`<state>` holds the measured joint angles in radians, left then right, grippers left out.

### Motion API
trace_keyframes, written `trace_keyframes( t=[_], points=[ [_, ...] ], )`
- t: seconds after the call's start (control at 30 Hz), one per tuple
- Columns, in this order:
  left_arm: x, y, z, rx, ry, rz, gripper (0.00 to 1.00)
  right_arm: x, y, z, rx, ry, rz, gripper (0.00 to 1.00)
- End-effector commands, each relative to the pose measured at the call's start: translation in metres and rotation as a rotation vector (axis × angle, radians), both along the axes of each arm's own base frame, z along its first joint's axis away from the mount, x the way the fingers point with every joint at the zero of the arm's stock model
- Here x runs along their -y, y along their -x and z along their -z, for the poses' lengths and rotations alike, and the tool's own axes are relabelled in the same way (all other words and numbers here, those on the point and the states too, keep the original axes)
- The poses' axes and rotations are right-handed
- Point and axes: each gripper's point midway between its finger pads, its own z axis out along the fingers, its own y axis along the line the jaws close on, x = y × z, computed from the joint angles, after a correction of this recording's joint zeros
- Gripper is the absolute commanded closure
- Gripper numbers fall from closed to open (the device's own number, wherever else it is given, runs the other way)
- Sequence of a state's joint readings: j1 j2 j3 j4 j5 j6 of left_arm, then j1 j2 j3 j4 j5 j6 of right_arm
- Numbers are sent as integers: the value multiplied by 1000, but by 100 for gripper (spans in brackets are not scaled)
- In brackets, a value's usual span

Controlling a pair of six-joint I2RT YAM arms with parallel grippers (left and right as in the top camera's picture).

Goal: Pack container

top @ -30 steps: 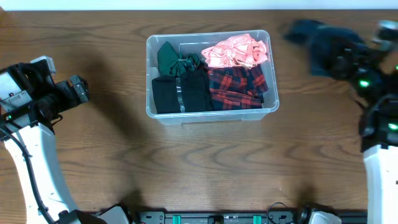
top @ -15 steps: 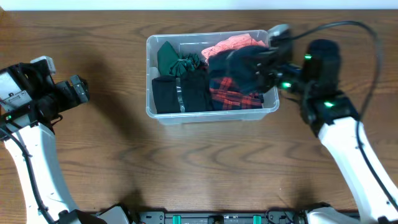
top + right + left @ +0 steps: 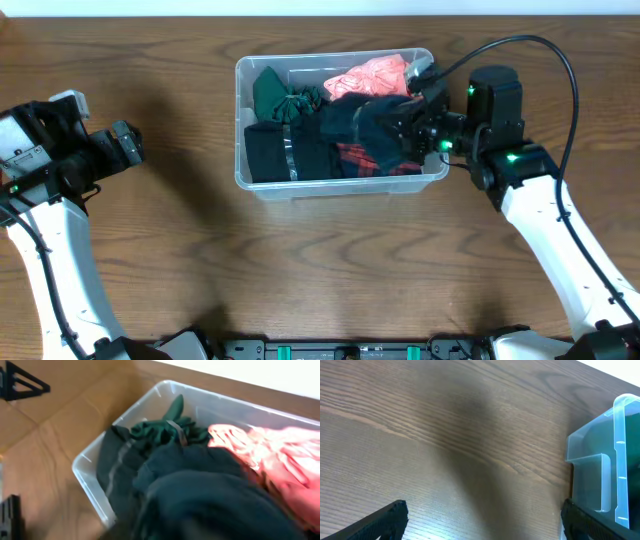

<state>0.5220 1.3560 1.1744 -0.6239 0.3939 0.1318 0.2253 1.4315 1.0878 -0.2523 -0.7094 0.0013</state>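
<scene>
- Left gripper (image 3: 128,146): well left of the container, jaws wide apart, holding nothing.
- Container (image 3: 300,186): mid-table, towards the far edge. It holds a green garment (image 3: 272,92) far left, a black garment (image 3: 280,152) near left and a pink garment (image 3: 375,72) far right.
- Right gripper (image 3: 408,130): over the container's right half, starting to open on a dark garment (image 3: 355,122). Cloth hides its fingers.
- Judgement: lower the dark garment flat, keep its edges inside the rim, and release once it rests.
- Table (image 3: 330,270): brown wood grain, with a pale strip along the far edge. No more of the room shows.
</scene>
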Motion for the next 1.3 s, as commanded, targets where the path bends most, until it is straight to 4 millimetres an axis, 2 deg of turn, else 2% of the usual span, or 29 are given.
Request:
trace_keyframes(
  t=[0.0,0.07,0.17,0.3,0.4,0.47,0.57,0.63,0.67,0.8,0.87,0.97,1.07,1.13,1.2,1.27],
  points=[
    [-1,-1,-2,7,-2,8,2,15,-9,-6,44,30,33,12],
    [-1,-1,-2,7,-3,8,2,26,-15,-6,41,32,64,1],
    [-1,-1,-2,7,-2,8,2,36,-17,-16,30,7,76,1],
    [-1,-1,-2,7,-2,8,2,37,-21,-47,71,-40,54,1],
    [-1,-1,-2,7,-2,8,2,32,-20,-59,91,-40,44,1],
    [-1,-1,-2,7,-2,8,2,27,-20,-59,92,-30,43,2],
    [-1,-1,-2,7,-2,8,2,22,-23,-46,68,6,64,4],
    [-1,-1,-2,7,-2,8,2,20,-26,-31,30,37,83,9],
    [-1,-1,-2,7,-2,8,2,21,-29,-20,-3,58,105,16],
    [-1,-1,-2,7,-2,8,2,30,-38,32,-164,152,214,56],
    [-1,-1,-2,7,-2,8,2,31,-39,62,-244,202,233,80],
    [-1,-1,-2,7,-3,9,2,36,-39,111,-371,281,276,99],
    [-1,-1,-2,7,-2,8,2,35,-36,160,-483,341,282,99],
    [-1,-1,-2,7,-3,9,2,33,-32,184,-538,361,276,99],
    [-1,-1,-2,7,-3,9,2,31,-28,206,-586,382,267,99],
    [-1,-1,-2,7,-2,8,2,30,-25,217,-610,394,261,99]
  ],
)
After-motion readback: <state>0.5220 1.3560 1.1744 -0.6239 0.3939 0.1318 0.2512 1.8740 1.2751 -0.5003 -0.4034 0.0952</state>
